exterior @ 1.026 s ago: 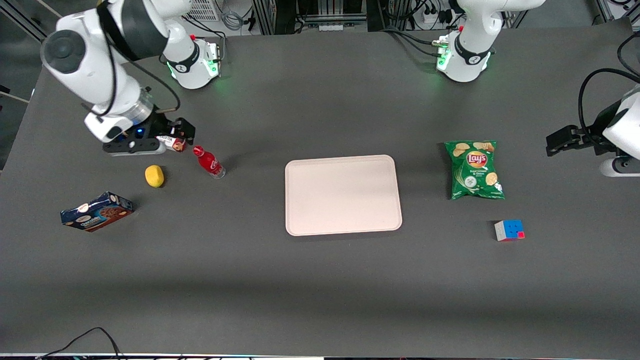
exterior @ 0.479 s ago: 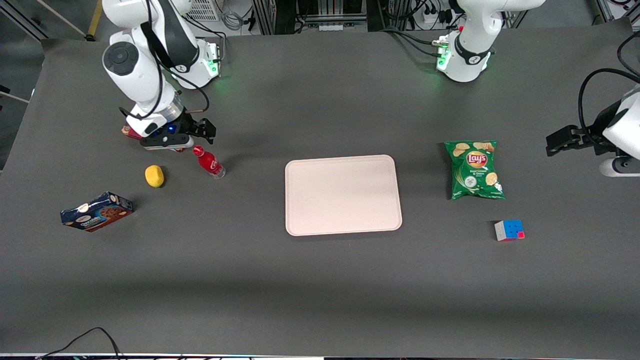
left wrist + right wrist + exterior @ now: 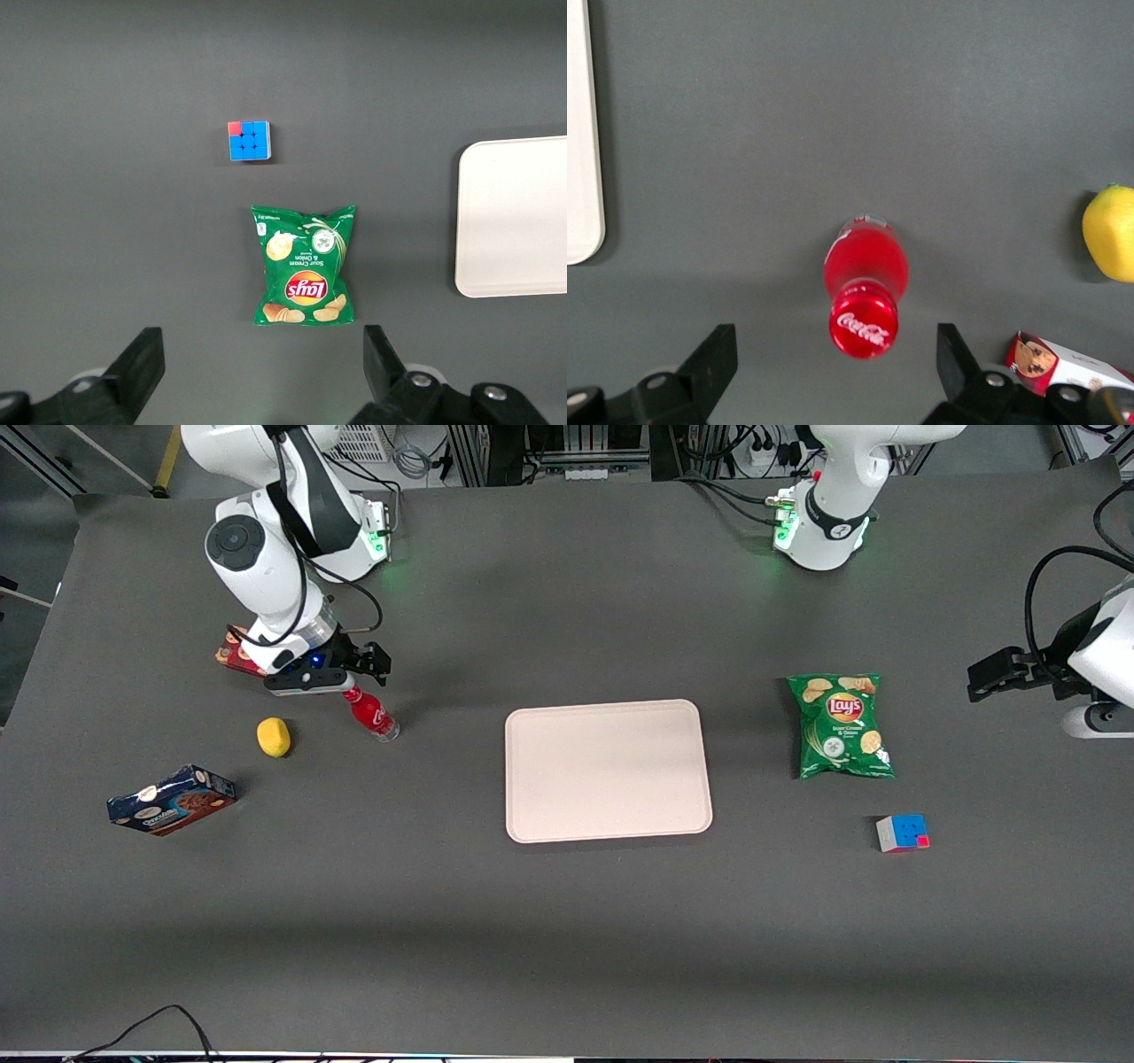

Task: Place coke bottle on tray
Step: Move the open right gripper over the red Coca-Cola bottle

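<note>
The coke bottle (image 3: 372, 716) is small and red, with a red cap and a clear base. It stands upright on the dark table, apart from the tray (image 3: 608, 771), toward the working arm's end. In the right wrist view I look straight down on the bottle's cap (image 3: 864, 329). My right gripper (image 3: 359, 676) hangs open just above the bottle's cap and holds nothing. Its two black fingers (image 3: 713, 359) stand wide apart on either side of the cap without touching it. The pale pink-beige tray is bare; its edge also shows in the right wrist view (image 3: 580, 133).
A yellow lemon (image 3: 274, 737) lies beside the bottle. A red cookie box (image 3: 232, 654) shows partly under the arm. A blue cookie box (image 3: 171, 800) lies nearer the camera. A green chips bag (image 3: 840, 726) and a puzzle cube (image 3: 902, 833) lie toward the parked arm's end.
My right arm has swung sideways from over the red cookie box to over the bottle's cap. The bottle and tray have not moved.
</note>
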Robot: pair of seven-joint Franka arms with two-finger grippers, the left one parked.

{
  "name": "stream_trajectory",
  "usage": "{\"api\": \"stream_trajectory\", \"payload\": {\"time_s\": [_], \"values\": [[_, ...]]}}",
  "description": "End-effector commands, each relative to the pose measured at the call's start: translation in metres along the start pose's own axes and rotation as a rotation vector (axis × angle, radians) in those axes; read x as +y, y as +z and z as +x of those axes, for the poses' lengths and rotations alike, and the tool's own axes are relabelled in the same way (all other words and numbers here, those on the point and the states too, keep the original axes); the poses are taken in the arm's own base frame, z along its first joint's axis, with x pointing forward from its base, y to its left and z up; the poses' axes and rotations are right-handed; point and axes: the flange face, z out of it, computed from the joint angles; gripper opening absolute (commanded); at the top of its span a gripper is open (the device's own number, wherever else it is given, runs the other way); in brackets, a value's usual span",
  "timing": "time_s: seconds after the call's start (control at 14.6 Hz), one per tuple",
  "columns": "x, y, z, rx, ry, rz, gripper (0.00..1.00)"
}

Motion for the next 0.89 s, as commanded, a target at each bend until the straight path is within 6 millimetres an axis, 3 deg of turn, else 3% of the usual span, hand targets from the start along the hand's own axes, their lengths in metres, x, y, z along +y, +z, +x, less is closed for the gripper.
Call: {"api": "stream_trajectory", "payload": {"time_s": [0.0, 0.34, 0.41, 0.55, 0.68, 0.82], "values": [[0.0017, 0.0175, 0.0063, 0.011, -0.026, -0.003, 1.0], [0.0077, 0.0235, 0.0091, 0.009, -0.022, -0.003, 1.0], [0.0084, 0.0235, 0.0093, 0.009, -0.021, -0.003, 0.94], [0.0084, 0.0241, 0.0092, 0.007, -0.021, -0.003, 0.7], [0.0082, 0.0235, 0.0098, 0.009, -0.019, -0.002, 0.37], [0.0079, 0.0225, 0.0107, 0.01, -0.019, -0.002, 0.1]]}}
